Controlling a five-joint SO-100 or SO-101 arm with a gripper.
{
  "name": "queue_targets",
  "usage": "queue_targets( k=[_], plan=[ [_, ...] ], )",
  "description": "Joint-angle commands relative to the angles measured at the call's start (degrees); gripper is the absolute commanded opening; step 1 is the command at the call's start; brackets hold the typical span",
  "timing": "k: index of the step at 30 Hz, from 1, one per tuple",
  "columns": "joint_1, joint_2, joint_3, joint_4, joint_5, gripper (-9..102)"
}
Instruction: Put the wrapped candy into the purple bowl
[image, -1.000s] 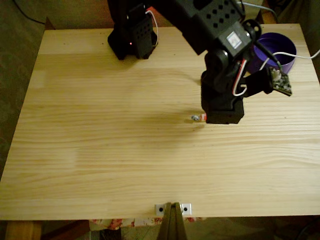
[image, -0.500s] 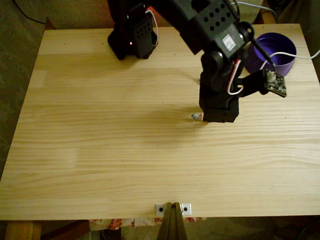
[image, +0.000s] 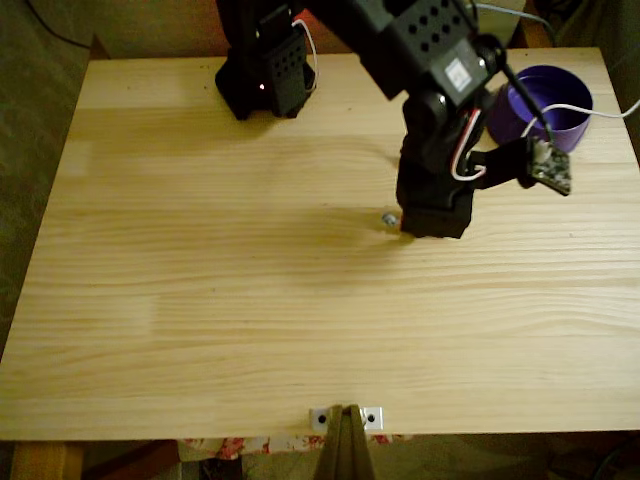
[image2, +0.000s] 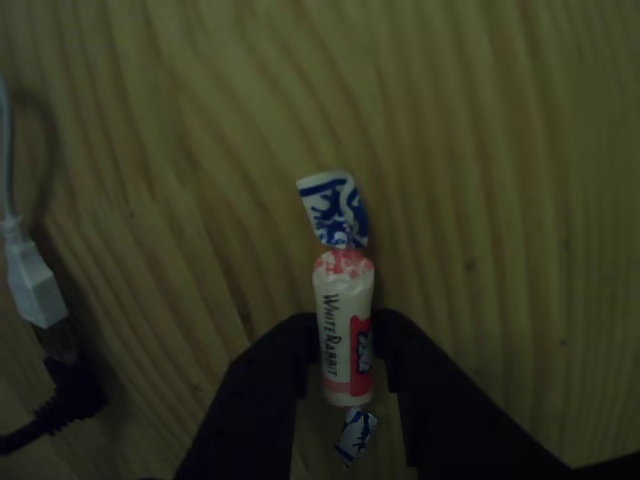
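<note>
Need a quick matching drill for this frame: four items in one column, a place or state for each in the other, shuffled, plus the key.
Things:
1. wrapped candy
2. purple bowl
3. end effector
4. white plug

Places or states:
A. at the table's far right corner in the fixed view
B. at the left edge of the other view, on a white cable
C. pinched between two black fingers, twisted blue-and-white end pointing up in the other view
D. shut, over mid-table, short of the bowl

Pairs: 1-C, 2-A, 3-D, 4-B
</note>
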Motion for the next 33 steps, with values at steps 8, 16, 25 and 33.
queue_targets(
  k=[8, 16, 25, 33],
  plan=[
    [4.75, 29.18, -2.90, -2.99, 22.15, 0],
    [0.35, 41.48, -4.75, -4.39, 28.74, -2],
    [-18.90, 40.25, -11.16, -0.18, 31.11, -2],
    [-37.09, 32.34, -10.02, 0.26, 32.43, -2]
  ],
)
